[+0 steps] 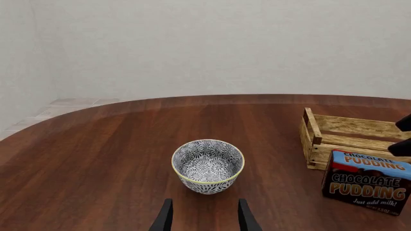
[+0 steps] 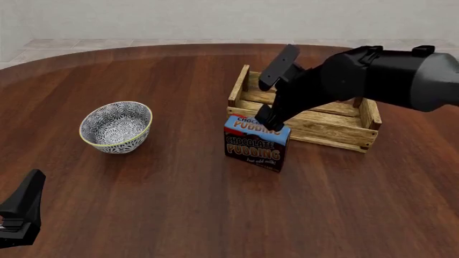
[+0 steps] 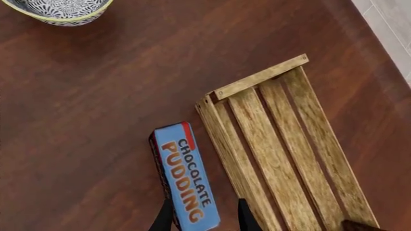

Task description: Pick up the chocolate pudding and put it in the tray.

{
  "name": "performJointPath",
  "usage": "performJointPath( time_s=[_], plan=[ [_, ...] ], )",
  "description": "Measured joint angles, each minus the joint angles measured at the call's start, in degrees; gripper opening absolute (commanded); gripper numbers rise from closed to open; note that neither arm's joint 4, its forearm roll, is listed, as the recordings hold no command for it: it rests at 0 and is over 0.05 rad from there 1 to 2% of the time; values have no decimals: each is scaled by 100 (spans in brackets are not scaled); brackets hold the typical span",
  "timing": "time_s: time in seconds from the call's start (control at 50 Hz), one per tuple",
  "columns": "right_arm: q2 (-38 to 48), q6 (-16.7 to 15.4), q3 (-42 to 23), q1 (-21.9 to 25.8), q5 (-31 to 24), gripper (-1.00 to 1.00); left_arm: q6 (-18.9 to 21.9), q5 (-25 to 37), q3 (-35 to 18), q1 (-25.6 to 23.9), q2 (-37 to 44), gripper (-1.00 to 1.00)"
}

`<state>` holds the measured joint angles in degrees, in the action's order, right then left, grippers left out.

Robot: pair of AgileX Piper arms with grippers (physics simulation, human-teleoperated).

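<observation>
The chocolate pudding (image 2: 257, 142) stands upright on the worktop (image 2: 179, 209), just at the near long side of the tray (image 2: 337, 131), apart from it by a narrow gap. The worktop is bare around the carton at 6 and 9 o'clock. The tray lies at 1 o'clock from the carton, its slatted floor uncovered. The right gripper (image 3: 202, 216) comes down from 2 o'clock over the tray, jaws parted and still above the carton's blue top, not yet astride it. The bowl (image 2: 117, 127) sits well apart at 9 o'clock. The left gripper (image 1: 204, 216) hangs at 8 o'clock, near the worktop's edge, jaws released, facing the bowl.
</observation>
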<state>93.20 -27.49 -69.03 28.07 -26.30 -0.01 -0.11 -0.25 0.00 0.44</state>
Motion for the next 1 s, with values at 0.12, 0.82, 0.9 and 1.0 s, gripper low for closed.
performJointPath(
  time_s=[0.12,0.82,0.9,1.0],
  plan=[
    [30,20,-1,26,18,100,0,0,0,0,0,100],
    [198,139,68,116,155,100,0,0,0,0,0,100],
    [210,134,84,121,165,100,0,0,0,0,0,100],
    [223,112,95,116,167,100,0,0,0,0,0,100]
  ],
)
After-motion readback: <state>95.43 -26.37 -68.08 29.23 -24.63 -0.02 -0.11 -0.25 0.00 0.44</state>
